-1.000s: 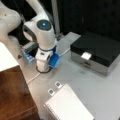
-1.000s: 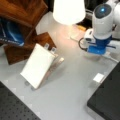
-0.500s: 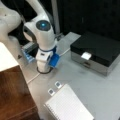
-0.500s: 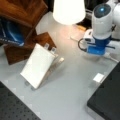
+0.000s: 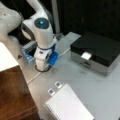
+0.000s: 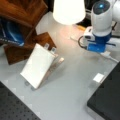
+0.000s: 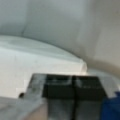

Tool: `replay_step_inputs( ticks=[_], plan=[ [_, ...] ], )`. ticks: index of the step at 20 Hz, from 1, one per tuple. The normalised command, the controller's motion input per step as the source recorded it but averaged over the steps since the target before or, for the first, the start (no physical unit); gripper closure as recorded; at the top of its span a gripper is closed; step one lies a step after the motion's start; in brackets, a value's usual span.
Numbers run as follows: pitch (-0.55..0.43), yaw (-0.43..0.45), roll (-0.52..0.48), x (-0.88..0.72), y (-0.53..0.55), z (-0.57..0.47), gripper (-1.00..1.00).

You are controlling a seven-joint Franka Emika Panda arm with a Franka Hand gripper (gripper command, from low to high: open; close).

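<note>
My gripper fills the bottom of the wrist view, its two black pads pressed together with nothing between them. Beyond it lies a pale, curved white surface. In both front views the white arm is folded low over the grey table, its hand with a blue part pointing down close to the tabletop. The same hand sits at a front view's upper right. Nearest to it are a white cable and a blue-edged tray. The fingertips are hidden in both front views.
A white notepad held by two clips leans on a stand. A black and silver box carries a small white tag. A white lampshade hangs above the table. Wooden shelving and a wooden block stand alongside.
</note>
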Motion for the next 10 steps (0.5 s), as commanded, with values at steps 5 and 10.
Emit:
replay_step_inputs(
  ticks=[5,10],
  plan=[
    [-0.469,-0.244,-0.022,-0.91,-0.08,-0.13,1.00],
    [-0.403,-0.224,-0.137,-0.64,-0.11,-0.05,1.00]
  ],
)
